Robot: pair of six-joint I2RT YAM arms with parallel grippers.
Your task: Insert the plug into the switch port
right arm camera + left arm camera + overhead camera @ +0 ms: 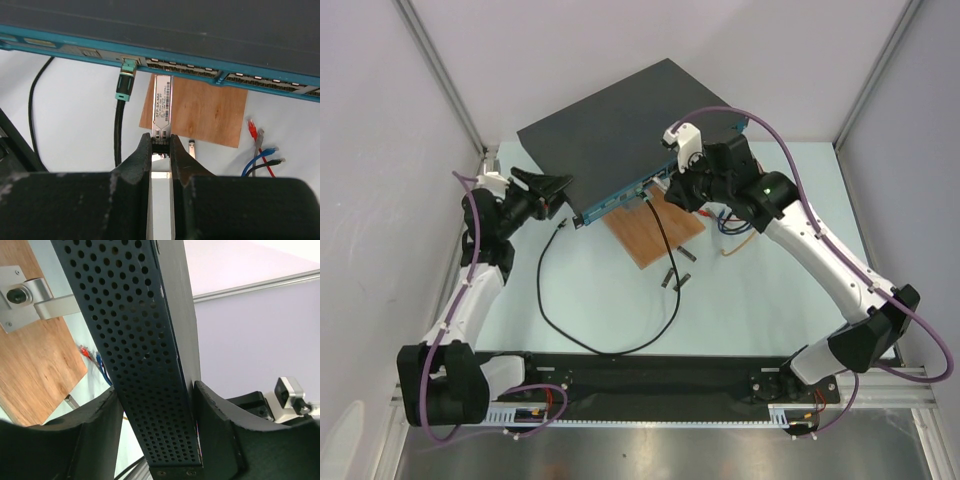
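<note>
Right claw (161, 146) was pinched narrow on the tail end of the plug (162, 105), a slim silver block with a printed label that stuck straight out ahead of the fingers. The plug's long axis ran in line with the claw and pointed squarely at the teal front face of the switch (150, 30). Its nose sat right at the lower edge of the port row; the wrist view did not show whether it had entered an opening. Just beside it, on the side toward the left arm, a black cable (119, 135) with a teal connector was seated in a neighbouring port, so the free opening was judged to be the one directly ahead. Wooden board (210, 112) lay on the worktop (750, 300) below the plug, in front of the switch. Left claw (157, 390) straddled the perforated end of the switch, one finger close to each face; whether it pressed on the box could not be told. Right arm was the one at the ports. Judgement: the coming move called for a straight push along the plug's axis, with little room for sideways drift toward the seated connector
</note>
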